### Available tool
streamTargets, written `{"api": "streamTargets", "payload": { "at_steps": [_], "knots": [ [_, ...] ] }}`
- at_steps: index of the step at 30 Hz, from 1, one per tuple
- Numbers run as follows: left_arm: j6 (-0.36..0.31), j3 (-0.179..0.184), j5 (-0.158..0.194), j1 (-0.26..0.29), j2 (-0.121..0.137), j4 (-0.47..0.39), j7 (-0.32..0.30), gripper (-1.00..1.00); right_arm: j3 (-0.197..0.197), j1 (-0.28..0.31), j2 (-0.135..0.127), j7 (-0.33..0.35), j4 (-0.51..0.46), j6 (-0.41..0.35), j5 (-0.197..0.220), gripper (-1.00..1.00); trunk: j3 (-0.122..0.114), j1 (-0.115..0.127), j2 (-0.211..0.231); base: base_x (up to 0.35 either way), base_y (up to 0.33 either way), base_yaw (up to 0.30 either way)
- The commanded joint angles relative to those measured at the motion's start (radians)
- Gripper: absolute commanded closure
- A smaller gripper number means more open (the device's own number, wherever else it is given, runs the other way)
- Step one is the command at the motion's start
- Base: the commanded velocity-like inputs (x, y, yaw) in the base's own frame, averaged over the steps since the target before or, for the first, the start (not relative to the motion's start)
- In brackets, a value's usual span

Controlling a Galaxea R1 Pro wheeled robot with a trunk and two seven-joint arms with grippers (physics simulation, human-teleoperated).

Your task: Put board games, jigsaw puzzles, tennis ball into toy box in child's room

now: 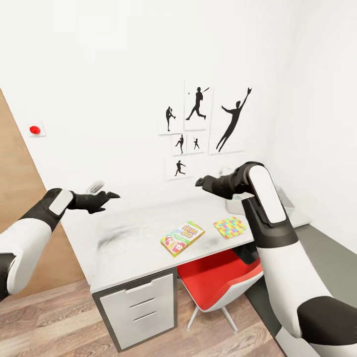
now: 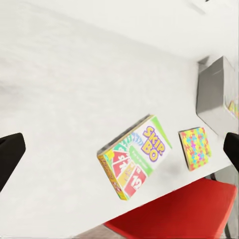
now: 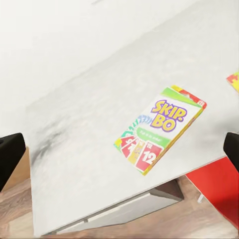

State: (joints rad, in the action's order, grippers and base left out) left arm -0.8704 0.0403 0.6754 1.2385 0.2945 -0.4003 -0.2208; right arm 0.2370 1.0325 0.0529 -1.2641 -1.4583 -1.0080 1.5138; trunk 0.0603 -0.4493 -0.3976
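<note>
An orange-green "Skip-Bo" board game (image 1: 182, 238) lies flat near the front edge of the pale table (image 1: 124, 233). A jigsaw puzzle (image 1: 230, 227) of coloured pieces lies to its right. The pale grey toy box (image 2: 215, 94) stands beyond the puzzle and is mostly hidden behind my right arm in the head view. My left gripper (image 1: 110, 195) hovers open above the table's left end. My right gripper (image 1: 199, 182) hovers open above the back of the table. Both wrist views look down on the Skip-Bo box (image 3: 159, 127) from well above, with nothing between the fingers (image 3: 10, 154).
A red and white chair (image 1: 218, 277) is tucked under the table's front. A drawer unit (image 1: 141, 307) stands under the left part. Baseball silhouette pictures (image 1: 198, 104) hang on the white wall behind, and a red button (image 1: 34, 130) sits on the wall at left.
</note>
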Motion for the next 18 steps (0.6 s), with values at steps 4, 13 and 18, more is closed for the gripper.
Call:
{"api": "streamTargets", "payload": {
  "at_steps": [4, 13, 18],
  "knots": [
    [-0.024, 0.003, 0.002, -0.035, 0.071, 0.0, -0.141, -1.0, 0.002, 0.001, 0.015, -0.016, 0.025, -0.009, 0.007, -1.0, 0.002, -0.001, -0.002, 0.0, 0.0, 0.0],
    [-0.034, 0.004, -0.003, -0.121, 0.201, 0.0, -0.394, -1.0, 0.007, -0.001, 0.02, -0.018, 0.032, -0.005, 0.007, -1.0, 0.002, -0.001, -0.002, 0.0, 0.0, 0.0],
    [-0.028, 0.004, -0.007, -0.19, 0.262, 0.001, -0.513, -1.0, 0.007, -0.002, 0.023, -0.018, 0.033, 0.0, -0.011, -1.0, 0.002, -0.001, -0.002, 0.0, 0.0, 0.0]
  ]
}}
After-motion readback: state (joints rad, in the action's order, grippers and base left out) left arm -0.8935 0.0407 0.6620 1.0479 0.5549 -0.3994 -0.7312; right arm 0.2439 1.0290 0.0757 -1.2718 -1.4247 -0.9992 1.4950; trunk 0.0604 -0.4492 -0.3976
